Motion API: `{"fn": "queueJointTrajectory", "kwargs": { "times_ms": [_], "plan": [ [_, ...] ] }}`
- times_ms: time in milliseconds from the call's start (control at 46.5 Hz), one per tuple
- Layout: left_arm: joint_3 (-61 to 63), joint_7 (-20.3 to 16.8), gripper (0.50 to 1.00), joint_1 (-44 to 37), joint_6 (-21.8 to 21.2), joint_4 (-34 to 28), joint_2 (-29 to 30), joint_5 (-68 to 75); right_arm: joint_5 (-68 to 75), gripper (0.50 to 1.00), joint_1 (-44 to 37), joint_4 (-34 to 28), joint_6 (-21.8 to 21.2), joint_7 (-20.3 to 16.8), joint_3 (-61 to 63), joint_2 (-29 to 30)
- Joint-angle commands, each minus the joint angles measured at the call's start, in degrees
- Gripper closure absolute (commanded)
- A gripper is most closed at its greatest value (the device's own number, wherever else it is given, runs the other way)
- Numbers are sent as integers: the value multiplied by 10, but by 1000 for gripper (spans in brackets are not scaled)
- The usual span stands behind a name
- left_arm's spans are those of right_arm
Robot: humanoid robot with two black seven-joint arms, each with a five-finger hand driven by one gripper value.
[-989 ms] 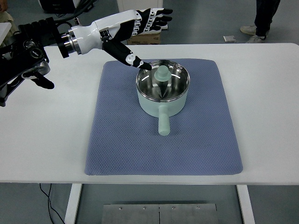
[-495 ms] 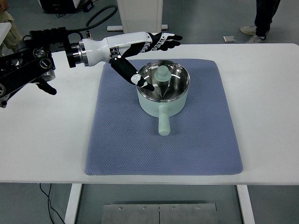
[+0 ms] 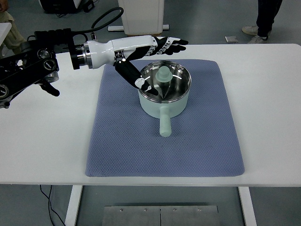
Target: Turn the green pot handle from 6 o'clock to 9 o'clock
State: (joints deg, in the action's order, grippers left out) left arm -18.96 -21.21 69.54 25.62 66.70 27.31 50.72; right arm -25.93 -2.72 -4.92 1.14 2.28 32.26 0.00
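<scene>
A pale green pot (image 3: 164,92) with a shiny steel inside stands on a blue-grey mat (image 3: 122,136). Its handle (image 3: 164,123) points straight toward the near edge of the table. My left hand (image 3: 157,61) comes in from the left and reaches over the pot's far-left side. The fingers (image 3: 171,44) stretch out flat beyond the rim, and the thumb (image 3: 136,80) angles down against the left side of the rim. The hand is open and holds nothing. No right arm shows.
The mat lies on a white table (image 3: 268,108). A person's legs (image 3: 265,19) stand beyond the far right edge. A white pedestal (image 3: 140,16) and black cables sit behind the table at the far side.
My left hand has moved to the right and nearer, from behind the pot's far-left rim to over it. The thumb now lies at the left rim. The pot has not turned.
</scene>
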Motion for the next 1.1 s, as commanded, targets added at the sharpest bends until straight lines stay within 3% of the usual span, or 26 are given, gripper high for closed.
{"fn": "queueJointTrajectory", "kwargs": {
  "times_ms": [0, 1075],
  "plan": [
    [0, 0, 500, -1, 1, 1, -2, 5, 0, 500, 0, 0, 0, 0, 0, 0],
    [63, 0, 500, 4, 14, 60, 3, 81, 0, 500, 0, 0, -1, 0, 0, 0]
  ]
}}
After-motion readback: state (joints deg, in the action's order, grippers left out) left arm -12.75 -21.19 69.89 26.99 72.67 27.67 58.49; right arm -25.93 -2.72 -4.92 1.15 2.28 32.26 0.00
